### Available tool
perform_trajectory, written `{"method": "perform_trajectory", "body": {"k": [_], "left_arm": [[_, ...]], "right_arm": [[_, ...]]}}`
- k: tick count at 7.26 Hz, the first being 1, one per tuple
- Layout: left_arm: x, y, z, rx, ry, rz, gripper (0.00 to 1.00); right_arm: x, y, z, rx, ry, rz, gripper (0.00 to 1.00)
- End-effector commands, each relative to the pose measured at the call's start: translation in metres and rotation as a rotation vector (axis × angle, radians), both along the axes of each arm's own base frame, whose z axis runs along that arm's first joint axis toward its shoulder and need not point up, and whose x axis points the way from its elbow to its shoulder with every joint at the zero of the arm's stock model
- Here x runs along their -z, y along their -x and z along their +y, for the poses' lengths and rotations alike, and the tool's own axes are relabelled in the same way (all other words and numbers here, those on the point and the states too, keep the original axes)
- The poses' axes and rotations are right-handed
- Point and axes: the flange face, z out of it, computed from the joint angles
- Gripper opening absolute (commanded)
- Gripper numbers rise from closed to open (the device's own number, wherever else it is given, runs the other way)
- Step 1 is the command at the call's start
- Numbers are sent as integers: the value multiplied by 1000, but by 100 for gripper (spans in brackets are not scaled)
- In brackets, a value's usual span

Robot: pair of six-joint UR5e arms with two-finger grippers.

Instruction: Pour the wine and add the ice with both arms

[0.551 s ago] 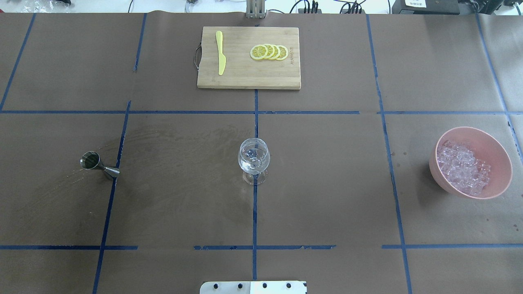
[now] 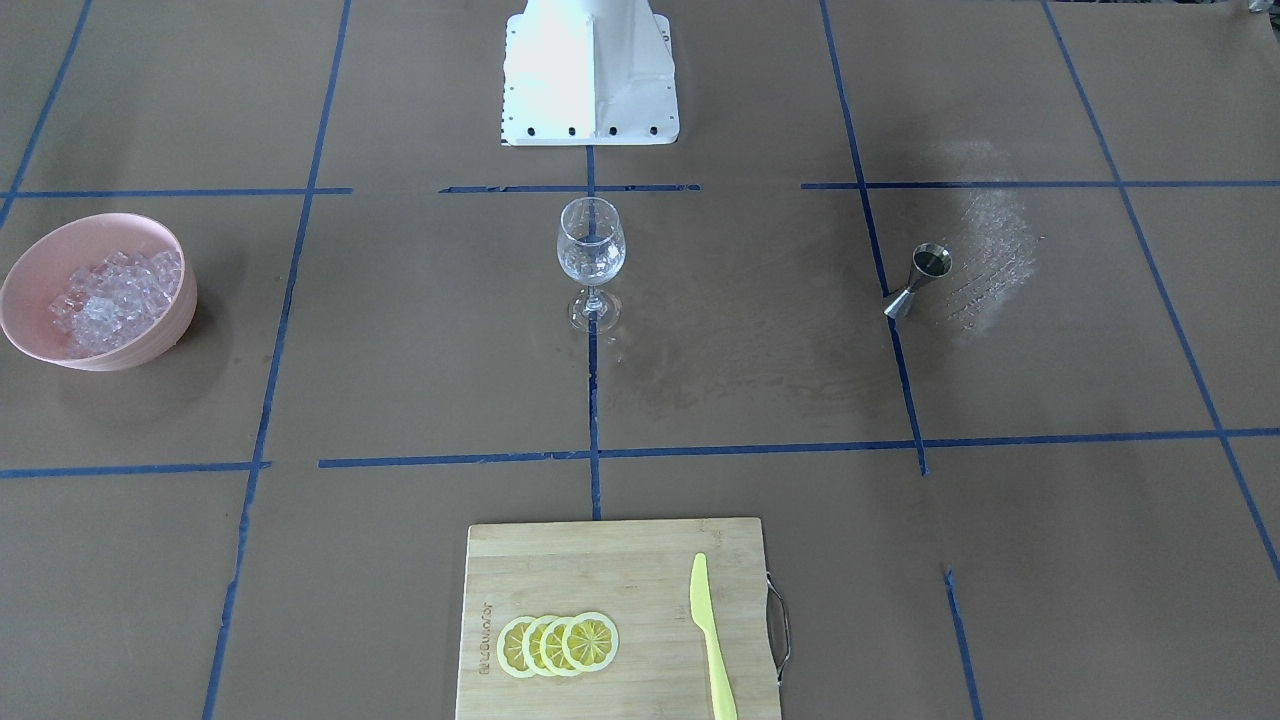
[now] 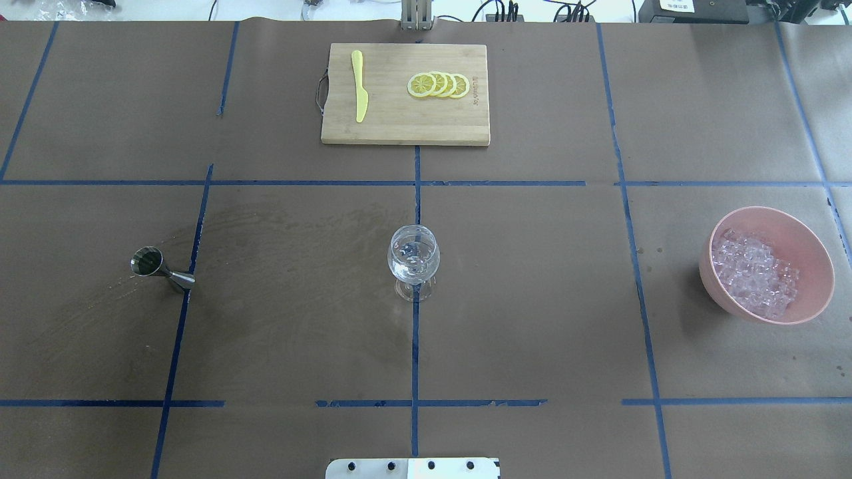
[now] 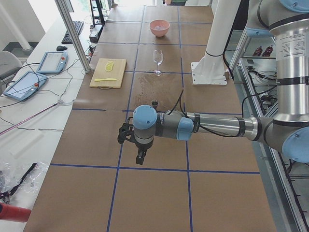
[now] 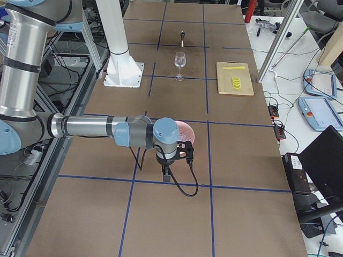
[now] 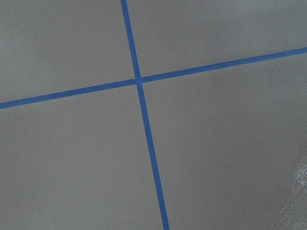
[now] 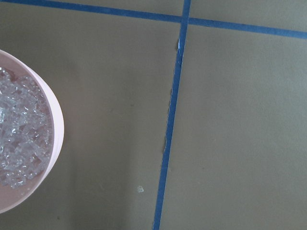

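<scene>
A clear stemmed wine glass (image 3: 413, 256) (image 2: 591, 245) stands upright at the table's middle. The ice (image 3: 752, 274) (image 2: 108, 296) (image 7: 19, 134) is heaped in a pink bowl (image 3: 823, 269) on the robot's right. A steel jigger (image 3: 160, 266) (image 2: 921, 276) stands on the robot's left, dark inside. No wine shows. The left gripper (image 4: 140, 158) hangs over bare table beyond the jigger. The right gripper (image 5: 166, 174) hangs just outside the bowl. Both show only in the side views, so I cannot tell whether they are open or shut.
A wooden cutting board (image 3: 466, 126) lies at the far edge, carrying lemon slices (image 3: 438, 85) and a yellow knife (image 3: 359, 86). The white base block (image 2: 590, 80) stands on the near side of the glass. Pale dried streaks (image 2: 985, 255) mark the paper beside the jigger.
</scene>
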Motion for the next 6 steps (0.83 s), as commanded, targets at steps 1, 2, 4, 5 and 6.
{"method": "perform_trajectory", "body": {"k": [1, 2, 4, 5, 6], "left_arm": [[17, 0, -11, -1, -44, 2, 100], [26, 0, -16, -4, -95, -2, 100], [35, 0, -22, 3, -241, 4, 100], [45, -1, -24, 4, -325, 6, 100], [63, -1, -25, 1, -441, 8, 100]], "right_arm": [[31, 0, -29, 0, -103, 3, 100], [46, 1, -46, -3, -137, -2, 100], [57, 1, -52, -10, -225, -9, 100], [58, 1, -49, -4, -243, -5, 100], [57, 0, -48, -10, -238, -2, 100]]}}
